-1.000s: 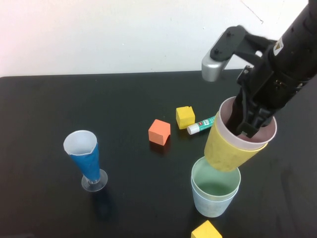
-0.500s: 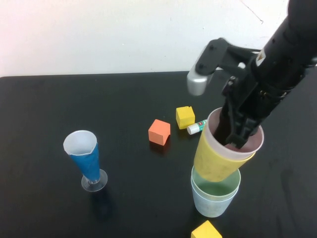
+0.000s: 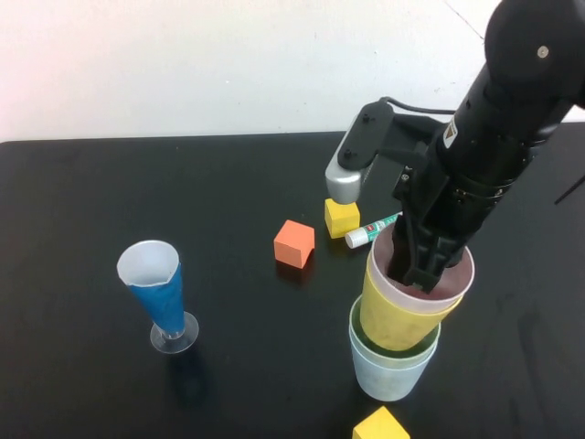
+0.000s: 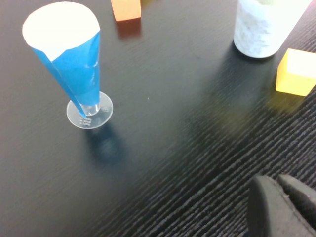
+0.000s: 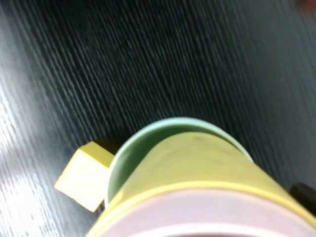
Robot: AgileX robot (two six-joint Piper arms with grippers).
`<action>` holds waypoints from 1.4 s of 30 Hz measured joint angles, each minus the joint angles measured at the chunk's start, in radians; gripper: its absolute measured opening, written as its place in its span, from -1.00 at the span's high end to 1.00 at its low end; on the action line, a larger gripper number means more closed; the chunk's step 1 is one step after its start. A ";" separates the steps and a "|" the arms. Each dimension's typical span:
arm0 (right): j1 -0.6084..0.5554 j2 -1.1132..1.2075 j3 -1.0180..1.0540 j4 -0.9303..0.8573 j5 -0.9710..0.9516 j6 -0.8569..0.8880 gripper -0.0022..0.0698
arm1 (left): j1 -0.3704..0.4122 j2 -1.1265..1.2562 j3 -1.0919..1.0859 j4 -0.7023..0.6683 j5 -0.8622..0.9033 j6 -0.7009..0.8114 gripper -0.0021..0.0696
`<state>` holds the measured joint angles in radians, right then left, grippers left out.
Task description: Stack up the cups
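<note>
Four cups are nested at the front right. The light blue cup (image 3: 388, 370) stands on the black table with the green cup (image 3: 359, 333) inside it. The yellow cup (image 3: 393, 320), with the pink cup (image 3: 459, 285) in it, sits slightly tilted in the green one. My right gripper (image 3: 420, 270) reaches down into the pink cup, shut on the wall of the pink and yellow pair; the right wrist view shows the yellow cup (image 5: 197, 163) inside the green rim (image 5: 148, 138). My left gripper (image 4: 279, 180) is shut and empty, low over the table near its front.
A blue-and-white cone glass (image 3: 157, 291) stands on a clear foot at the left. An orange block (image 3: 294, 243), a yellow block (image 3: 341, 217) and a glue stick (image 3: 370, 230) lie behind the stack. Another yellow block (image 3: 380, 425) lies just in front of it.
My right gripper has carried the yellow and pink cups left and down, from above the green cup into it.
</note>
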<state>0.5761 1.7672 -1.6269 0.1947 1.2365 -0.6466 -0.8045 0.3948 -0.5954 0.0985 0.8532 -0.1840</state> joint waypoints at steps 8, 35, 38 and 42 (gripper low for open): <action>0.000 -0.005 0.000 -0.004 0.000 0.027 0.60 | 0.000 0.000 0.000 -0.006 0.017 -0.003 0.94; 0.000 -0.993 0.867 0.475 -0.633 -0.393 0.89 | 0.028 -0.411 0.234 0.389 -0.124 -0.448 0.94; 0.000 -1.078 0.965 0.578 -0.708 -0.472 0.91 | 0.028 -0.411 0.276 0.399 -0.237 -0.452 0.94; 0.000 -1.129 1.036 0.623 -0.786 -0.504 0.91 | 0.028 -0.411 0.310 0.405 -0.294 -0.452 0.94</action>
<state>0.5761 0.6382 -0.5911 0.8177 0.4506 -1.1505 -0.7765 -0.0162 -0.2853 0.5037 0.5588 -0.6363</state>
